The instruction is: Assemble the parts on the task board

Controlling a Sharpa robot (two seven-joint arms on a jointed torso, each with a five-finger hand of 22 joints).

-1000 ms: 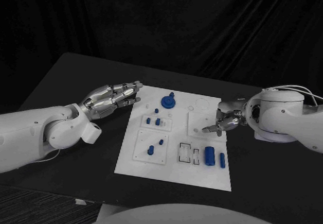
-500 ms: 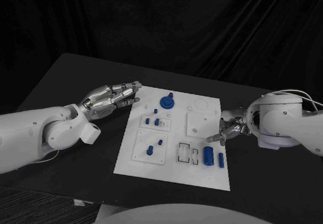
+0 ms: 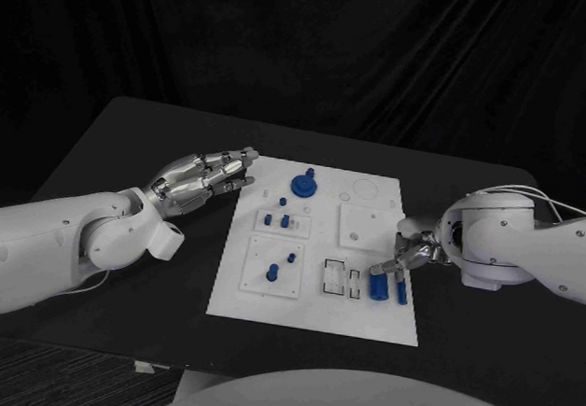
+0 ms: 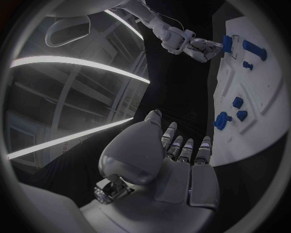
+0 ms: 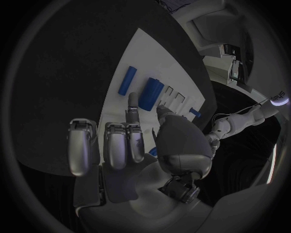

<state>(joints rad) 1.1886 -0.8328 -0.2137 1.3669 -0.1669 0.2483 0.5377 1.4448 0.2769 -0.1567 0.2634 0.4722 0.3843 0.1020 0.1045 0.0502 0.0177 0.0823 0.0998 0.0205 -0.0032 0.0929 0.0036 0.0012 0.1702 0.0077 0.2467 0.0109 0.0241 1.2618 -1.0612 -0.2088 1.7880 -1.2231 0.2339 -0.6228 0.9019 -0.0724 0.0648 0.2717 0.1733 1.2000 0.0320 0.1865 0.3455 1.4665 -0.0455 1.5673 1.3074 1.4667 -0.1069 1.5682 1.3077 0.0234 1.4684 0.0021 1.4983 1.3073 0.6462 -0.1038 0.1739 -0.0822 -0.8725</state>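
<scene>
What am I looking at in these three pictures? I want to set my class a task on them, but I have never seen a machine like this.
It is a robot with two white arms ending in silver hands, at a black table. One picture looks down from its head; the two round ones come from cameras at each wrist. On the table lies a white task board with small blue parts, among them two blue cylinders near the board's right edge. The right hand hangs just above those cylinders, fingers pointing at them, holding nothing. The left hand hovers beside the board, open and empty.
</scene>
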